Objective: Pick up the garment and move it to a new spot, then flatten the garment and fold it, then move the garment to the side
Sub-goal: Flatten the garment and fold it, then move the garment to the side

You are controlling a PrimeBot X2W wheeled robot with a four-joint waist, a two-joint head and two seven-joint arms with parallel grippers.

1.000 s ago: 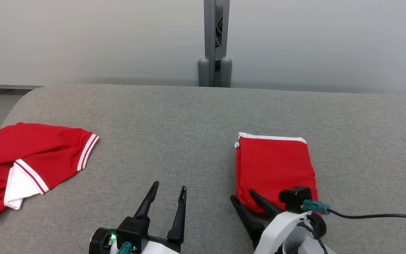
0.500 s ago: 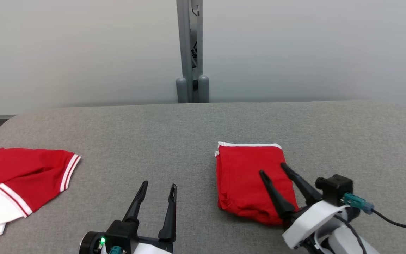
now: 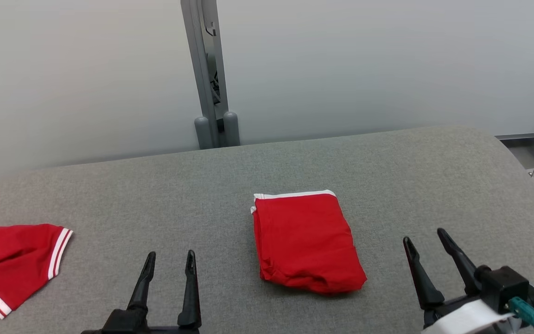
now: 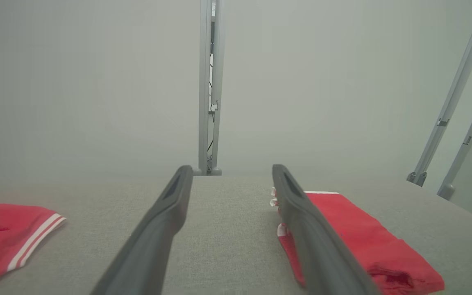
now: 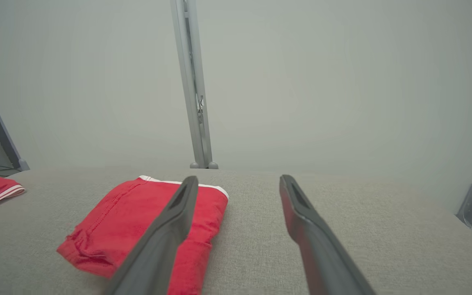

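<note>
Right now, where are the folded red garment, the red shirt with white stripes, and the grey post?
folded red garment (image 3: 304, 241): head view, middle of its top layer.
red shirt with white stripes (image 3: 12, 260): head view, red part of sleeve.
grey post (image 3: 200, 69): head view, its upright bar.

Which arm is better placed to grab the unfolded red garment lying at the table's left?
Left, probably. The left gripper, open, sits nearer the unfolded garment; the right gripper, also open, is beyond the folded garment, on the far side.
</note>
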